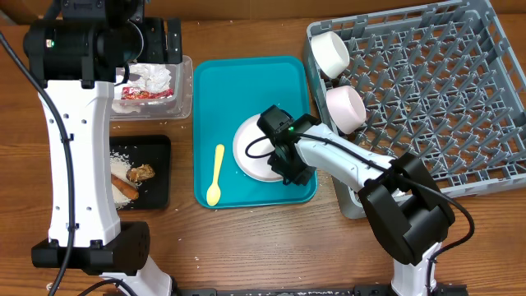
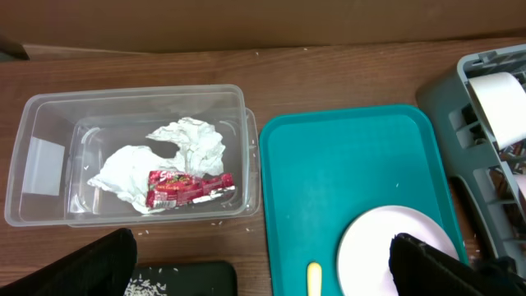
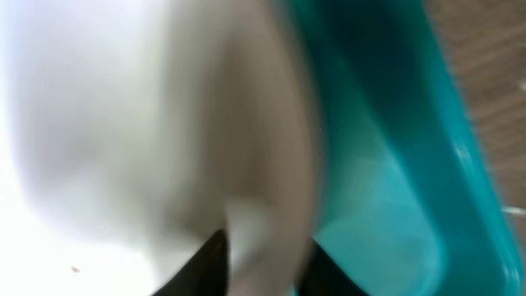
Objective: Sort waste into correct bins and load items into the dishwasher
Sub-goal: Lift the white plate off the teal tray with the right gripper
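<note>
Teal tray (image 1: 246,82): a white plate (image 1: 251,148), overlapped by the right gripper (image 1: 289,171), and a yellow spoon (image 1: 216,174) are carried. Napkins (image 1: 154,78) and a red wrapper (image 1: 140,94) are held in the clear tub (image 1: 183,99). A white bowl (image 1: 330,51) and a pink bowl (image 1: 345,108) are racked in the grey dish rack (image 1: 444,99).

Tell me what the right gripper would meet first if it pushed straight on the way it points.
The rim of the large round white plate: in the right wrist view it sits between the fingertips of the right gripper. The teal plastic serving tray lies beneath, though blur makes depth uncertain.
</note>
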`<action>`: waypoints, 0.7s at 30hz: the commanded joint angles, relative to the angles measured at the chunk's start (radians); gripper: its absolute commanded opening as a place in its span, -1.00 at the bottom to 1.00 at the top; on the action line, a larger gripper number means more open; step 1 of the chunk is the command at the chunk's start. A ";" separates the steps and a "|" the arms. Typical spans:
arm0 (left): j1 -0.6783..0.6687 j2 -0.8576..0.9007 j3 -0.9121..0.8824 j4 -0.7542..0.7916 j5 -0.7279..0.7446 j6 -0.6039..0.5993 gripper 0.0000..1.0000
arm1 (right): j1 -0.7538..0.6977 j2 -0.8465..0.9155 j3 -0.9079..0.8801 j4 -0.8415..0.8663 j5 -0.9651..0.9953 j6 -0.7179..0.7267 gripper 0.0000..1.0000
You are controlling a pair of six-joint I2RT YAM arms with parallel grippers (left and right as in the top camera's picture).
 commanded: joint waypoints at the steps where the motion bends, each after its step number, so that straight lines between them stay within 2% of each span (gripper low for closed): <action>1: 0.000 0.002 0.000 0.002 -0.006 -0.003 1.00 | 0.005 0.003 -0.015 0.052 -0.002 -0.110 -0.69; 3: 0.000 0.002 0.000 0.002 -0.006 -0.003 0.99 | 0.005 0.003 -0.015 0.071 0.000 -0.129 -0.92; 15: 0.001 0.002 0.000 0.002 -0.006 -0.003 1.00 | -0.100 0.003 0.010 0.133 0.010 -0.262 -0.92; 21: 0.001 0.002 0.000 0.002 -0.006 -0.003 1.00 | -0.179 0.003 0.091 0.121 0.010 -0.409 -0.92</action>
